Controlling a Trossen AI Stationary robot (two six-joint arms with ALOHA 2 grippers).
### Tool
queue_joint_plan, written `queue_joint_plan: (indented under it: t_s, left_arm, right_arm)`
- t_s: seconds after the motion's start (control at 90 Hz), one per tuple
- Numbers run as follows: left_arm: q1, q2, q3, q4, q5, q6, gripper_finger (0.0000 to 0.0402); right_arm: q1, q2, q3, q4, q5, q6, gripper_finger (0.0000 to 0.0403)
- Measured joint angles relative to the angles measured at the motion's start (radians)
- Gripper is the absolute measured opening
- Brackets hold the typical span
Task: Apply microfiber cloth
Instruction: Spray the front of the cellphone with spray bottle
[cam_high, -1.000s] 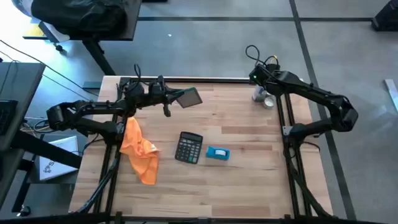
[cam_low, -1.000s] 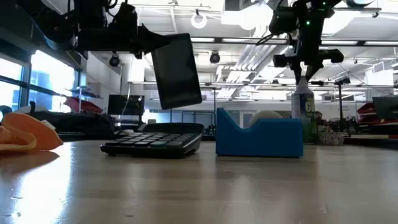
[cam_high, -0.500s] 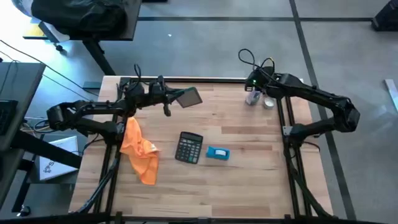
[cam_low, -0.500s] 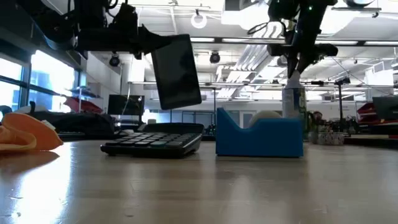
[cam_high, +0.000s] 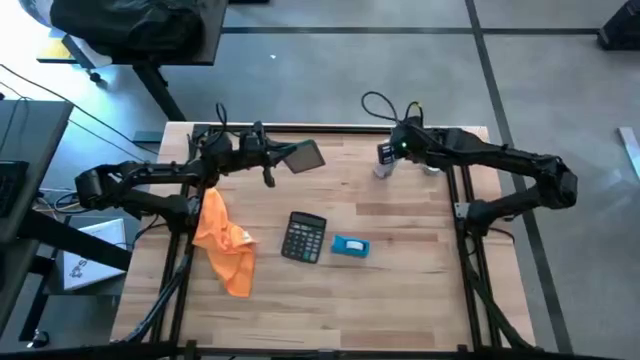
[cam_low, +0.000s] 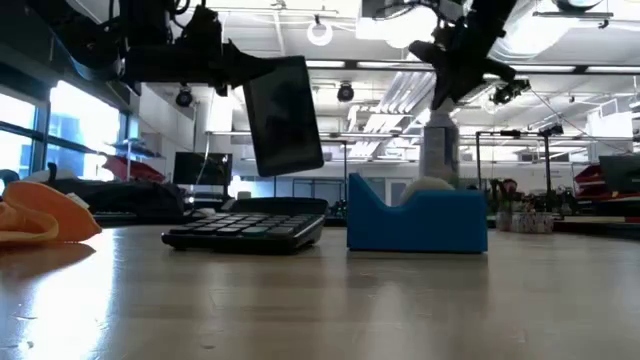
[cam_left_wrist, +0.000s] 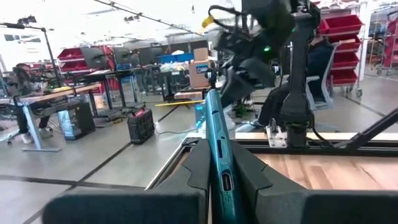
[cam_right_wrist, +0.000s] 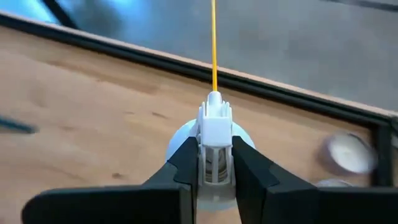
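The orange microfiber cloth (cam_high: 222, 240) lies crumpled on the table's left side, also in the low view (cam_low: 40, 215); no gripper touches it. My left gripper (cam_high: 283, 155) is shut on a flat teal slab (cam_high: 304, 156), held in the air over the table's far left part (cam_low: 285, 115). My right gripper (cam_high: 392, 152) is shut on a white spray bottle (cam_high: 383, 162) near the far edge, right of the slab (cam_low: 437, 150). A black calculator (cam_high: 304, 237) and a small blue tape dispenser lie in the middle. My left gripper pinches the slab's near edge (cam_left_wrist: 219, 163) between its two fingers, one on each flat face. The fingers reach level from the table's left. The slab stands on edge, tilted, lifted clear of the table. My right gripper pinches the bottle's white spray head (cam_right_wrist: 214, 134) between its two fingers, coming from above. The bottle hangs below the fingers; the blue tape dispenser hides its base in the low view.
A small white round piece (cam_right_wrist: 347, 155) lies on the table by the far right edge. Dark arm frames run along both table sides (cam_high: 470, 260). Bare wood shows toward the near edge (cam_high: 330, 310).
My right gripper has carried the spray bottle from the far right corner toward the table's left, closer to the slab, and has tipped a little. The left gripper, the slab and the cloth have kept still.
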Motion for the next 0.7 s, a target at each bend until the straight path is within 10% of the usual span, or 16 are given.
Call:
queue_joint_plan:
  t_s: [0.7]
  left_arm:
    - [0.0,0.0,0.0,-0.004,-0.038,0.0,0.001]
  right_arm:
    - [0.088,0.125,0.0,0.159,-0.107,0.019,0.0039]
